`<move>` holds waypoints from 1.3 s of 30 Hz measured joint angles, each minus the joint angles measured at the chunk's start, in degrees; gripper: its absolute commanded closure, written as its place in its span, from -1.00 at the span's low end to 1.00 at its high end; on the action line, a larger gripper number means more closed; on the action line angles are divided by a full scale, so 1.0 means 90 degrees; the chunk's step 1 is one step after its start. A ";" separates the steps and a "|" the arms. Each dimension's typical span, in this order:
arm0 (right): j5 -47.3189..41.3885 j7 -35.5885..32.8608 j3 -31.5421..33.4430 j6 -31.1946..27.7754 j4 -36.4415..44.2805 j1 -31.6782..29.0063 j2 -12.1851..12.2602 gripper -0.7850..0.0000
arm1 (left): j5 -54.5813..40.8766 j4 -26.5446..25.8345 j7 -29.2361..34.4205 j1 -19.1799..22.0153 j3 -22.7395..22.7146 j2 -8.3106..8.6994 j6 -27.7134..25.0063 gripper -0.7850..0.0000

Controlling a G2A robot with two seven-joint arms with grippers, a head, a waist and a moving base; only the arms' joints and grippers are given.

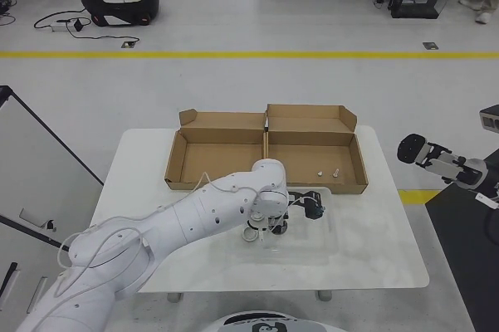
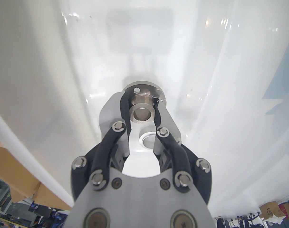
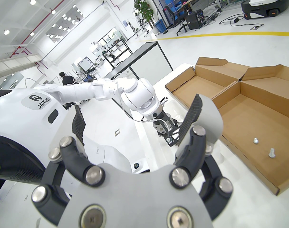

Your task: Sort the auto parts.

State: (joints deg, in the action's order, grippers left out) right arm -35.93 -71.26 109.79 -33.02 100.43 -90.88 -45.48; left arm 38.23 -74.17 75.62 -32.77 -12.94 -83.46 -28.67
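Table: white rounded table (image 1: 382, 249), lower centre of the top view.
Tray: clear shallow plastic tray (image 1: 328, 249) on the table, lower centre of the top view, nearer than the boxes.
Left claw: left gripper (image 2: 141, 99) (image 1: 270, 224), down inside the tray, its black pads pinching a part from both sides.
Held part: silver flanged metal bushing (image 2: 143, 114), centre of the left wrist view, caught by its neck. The open bore faces the camera and the drilled flange is on the far side. Whether it rests on the tray floor I cannot tell.
Tray contents: silver metal ring (image 2: 148, 140), flat on the tray floor, just beside the held bushing and between the two fingers.
Left box: left brown cardboard box (image 1: 216, 162) (image 3: 199, 84), upper centre of the top view, beyond the tray, lid flap folded back.
Right box: right brown cardboard box (image 1: 349, 162) (image 3: 253, 110), touching the left box side by side, lid flap folded back.
Right box contents: two small silver metal parts (image 1: 319, 173) (image 3: 255, 140), close together but apart, lying near the box's front wall.
Right claw: right gripper (image 3: 137, 101) (image 1: 423, 151), right edge of the top view, well off the table, fingers spread wide with nothing between them.
Floor: yellow floor line (image 1: 249, 55), across the upper part of the top view.
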 measured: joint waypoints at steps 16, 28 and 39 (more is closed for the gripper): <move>0.0000 0.0000 0.0000 0.0000 0.0000 0.0000 0.0000 -1.00 | -0.0311 -0.1368 -0.0028 0.0456 -0.0048 0.0890 -0.0029 1.00; 0.0000 0.0000 0.0000 0.0000 0.0000 0.0000 0.0000 -1.00 | -0.0231 -0.2029 -0.1142 -0.0042 -0.0997 0.2066 -0.1144 1.00; 0.0000 0.0000 0.0000 0.0000 0.0000 0.0000 0.0000 -1.00 | 0.0377 -0.2288 -0.3277 -0.1440 -0.2746 0.3008 -0.2822 1.00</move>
State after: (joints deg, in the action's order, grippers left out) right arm -35.93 -71.26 109.79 -33.02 100.43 -90.88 -45.48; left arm 41.63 -94.76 46.13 -45.73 -37.65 -56.39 -54.07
